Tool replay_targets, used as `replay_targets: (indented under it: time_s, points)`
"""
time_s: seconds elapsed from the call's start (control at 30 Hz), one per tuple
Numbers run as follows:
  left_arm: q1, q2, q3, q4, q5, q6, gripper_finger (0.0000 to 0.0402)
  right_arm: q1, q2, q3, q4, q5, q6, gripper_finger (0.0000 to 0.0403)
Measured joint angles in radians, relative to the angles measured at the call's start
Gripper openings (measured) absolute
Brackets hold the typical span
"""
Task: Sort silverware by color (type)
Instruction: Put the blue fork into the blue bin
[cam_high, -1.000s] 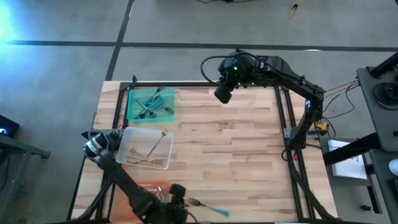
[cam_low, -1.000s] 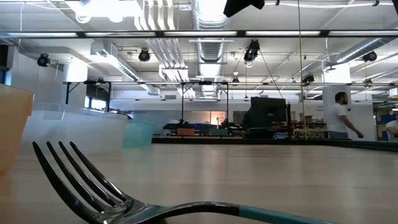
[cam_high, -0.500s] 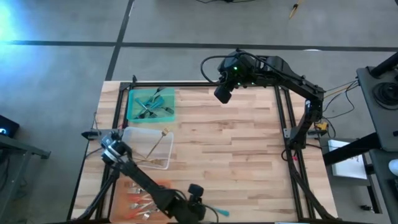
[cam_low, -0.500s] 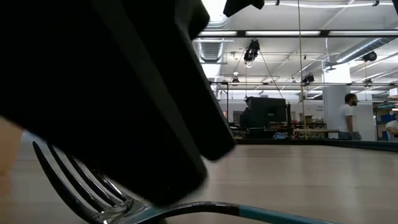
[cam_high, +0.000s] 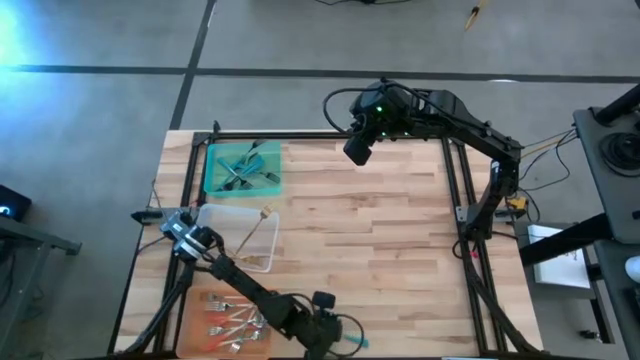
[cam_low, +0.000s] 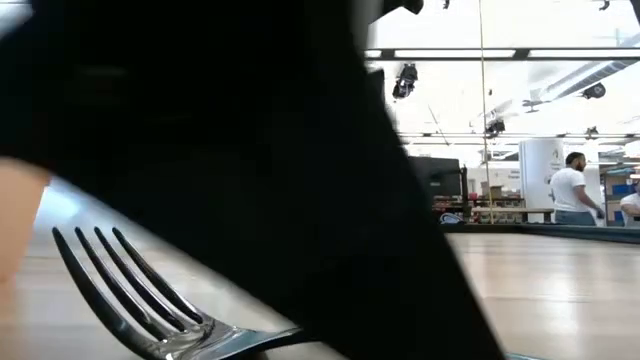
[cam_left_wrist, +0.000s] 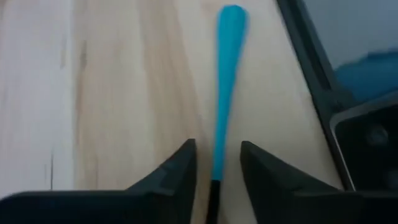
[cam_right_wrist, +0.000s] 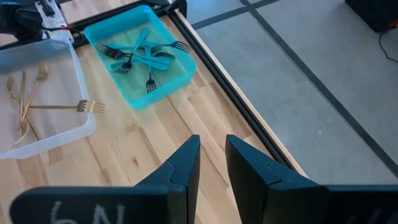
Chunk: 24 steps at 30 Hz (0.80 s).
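A teal-handled fork (cam_left_wrist: 229, 56) lies flat on the wooden table near its front edge; the low view shows its metal tines (cam_low: 130, 290) close up. My left gripper (cam_left_wrist: 217, 155) is low over it, open, with one finger on each side of the handle and a gap on both sides. In the high view this gripper (cam_high: 325, 335) is at the near edge, with the handle's end (cam_high: 353, 343) showing beside it. My right gripper (cam_right_wrist: 212, 155) waits high over the far edge, open with a narrow gap and nothing between its fingers.
A teal tray (cam_high: 242, 168) of teal forks sits at the far left, a clear tray (cam_high: 235, 237) with gold forks nearer, and an orange tray (cam_high: 232, 322) of red-handled forks at the near left. Black frame rails (cam_high: 455, 200) border the table. People stand far behind.
My left gripper has swung from the orange tray toward the table's right along the near edge and come down over the teal fork, so the arm now fills most of the low view. The fork has not moved.
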<state>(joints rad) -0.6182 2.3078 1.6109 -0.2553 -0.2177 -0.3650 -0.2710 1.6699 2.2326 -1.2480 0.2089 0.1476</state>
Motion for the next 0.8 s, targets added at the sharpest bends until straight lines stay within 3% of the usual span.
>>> replay_targets:
  time_s: [0.1,0.27,0.6,0.8]
  points:
    - [0.014,0.010,-0.002,-0.006,0.028,-0.109,0.0069,0.000,0.000,0.000,0.002,0.000,0.000,0.0068]
    - [0.015,0.019,-0.003,-0.029,0.052,-0.139,0.0015,0.000,0.000,0.000,0.003,0.000,0.000,0.0068]
    - [0.026,-0.007,0.003,-0.074,0.080,-0.135,0.0004,0.000,0.000,0.000,0.004,0.000,0.000,0.0068]
    - [0.035,-0.081,-0.007,-0.214,0.042,-0.084,0.0003,0.000,0.000,0.000,0.004,0.000,-0.001,0.0068]
